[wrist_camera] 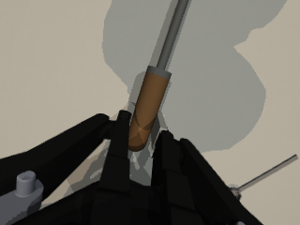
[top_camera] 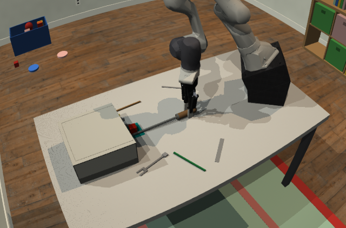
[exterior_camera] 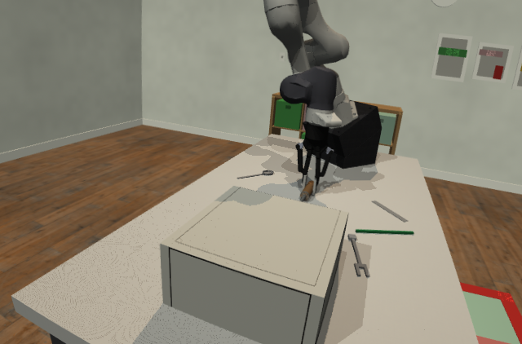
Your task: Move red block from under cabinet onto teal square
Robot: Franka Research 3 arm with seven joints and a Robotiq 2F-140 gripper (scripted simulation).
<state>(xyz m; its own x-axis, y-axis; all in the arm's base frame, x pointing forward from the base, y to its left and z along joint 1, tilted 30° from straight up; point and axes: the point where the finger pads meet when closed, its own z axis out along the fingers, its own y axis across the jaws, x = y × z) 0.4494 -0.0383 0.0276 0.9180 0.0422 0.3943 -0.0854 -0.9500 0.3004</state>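
Note:
My gripper (top_camera: 191, 111) (exterior_camera: 310, 189) (wrist_camera: 143, 115) is shut on the brown handle (top_camera: 182, 114) (exterior_camera: 306, 193) (wrist_camera: 151, 96) of a long tool, low over the table. The tool's grey rod (top_camera: 160, 123) (wrist_camera: 172, 37) runs from the handle toward the cabinet (top_camera: 97, 133) (exterior_camera: 257, 239). The red block (top_camera: 132, 127) shows at the cabinet's near edge, by the rod's far end. It stands at the cabinet side of the teal square (top_camera: 141, 133), which shows only in part. The cabinet hides part of the block's surroundings, and the rod's tip is not clearly seen. The exterior view shows neither block nor square.
A brown stick (top_camera: 128, 105) lies beside the cabinet. A grey forked tool (top_camera: 152, 164) (exterior_camera: 357, 251), a green stick (top_camera: 189, 161) (exterior_camera: 384, 231) and a flat grey strip (top_camera: 219, 149) (exterior_camera: 389, 211) lie on the other side of the rod. A thin tool (exterior_camera: 254, 174) with a ring end lies behind.

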